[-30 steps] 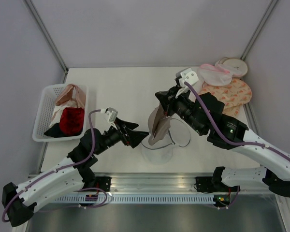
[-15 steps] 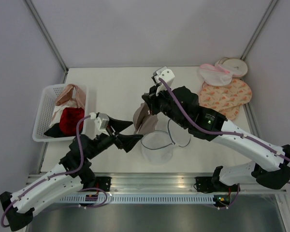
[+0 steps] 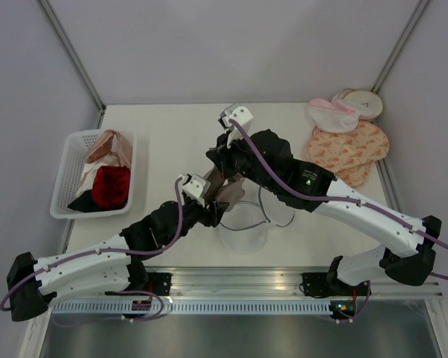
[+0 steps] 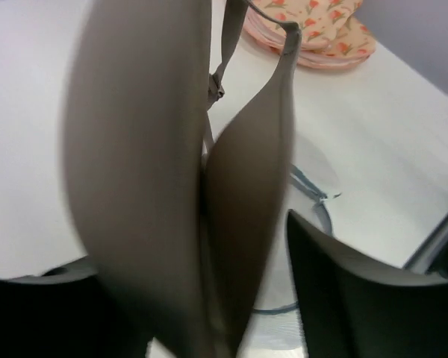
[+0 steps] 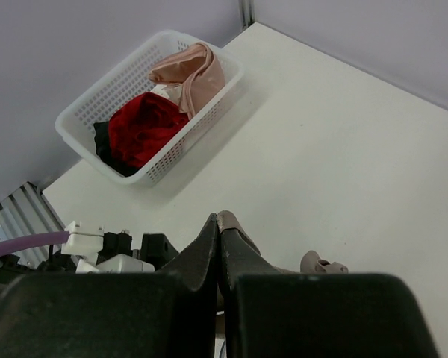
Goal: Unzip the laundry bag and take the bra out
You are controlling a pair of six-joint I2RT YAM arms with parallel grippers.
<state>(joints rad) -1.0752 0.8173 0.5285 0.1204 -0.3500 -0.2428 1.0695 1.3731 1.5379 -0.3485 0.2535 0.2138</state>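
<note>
The taupe bra [image 3: 230, 194] hangs from my right gripper [image 3: 218, 176], just left of and above the laundry bag [image 3: 243, 230], a round white mesh drum with dark wire rims. In the right wrist view my right gripper [image 5: 221, 221] is shut on a fold of the bra [image 5: 319, 263]. My left gripper [image 3: 211, 209] is open at the bra's lower part. In the left wrist view the bra [image 4: 149, 186] hangs between the fingers of my left gripper [image 4: 187, 250], with a gap to the right finger [image 4: 343, 298]. The bag's mesh [image 4: 276, 334] shows below.
A white basket [image 3: 67, 175] at the left holds a red garment [image 3: 110, 185] and a pink-peach garment [image 3: 110, 145]; it also shows in the right wrist view [image 5: 82, 119]. Peach patterned rounds [image 3: 351, 145] and a pink-trimmed mesh pouch [image 3: 330, 115] lie at the back right.
My right gripper has carried the bra leftward, off the bag's opening. My left gripper first drew back to the left, then came in to the right, and its open fingers now stand around the bra.
</note>
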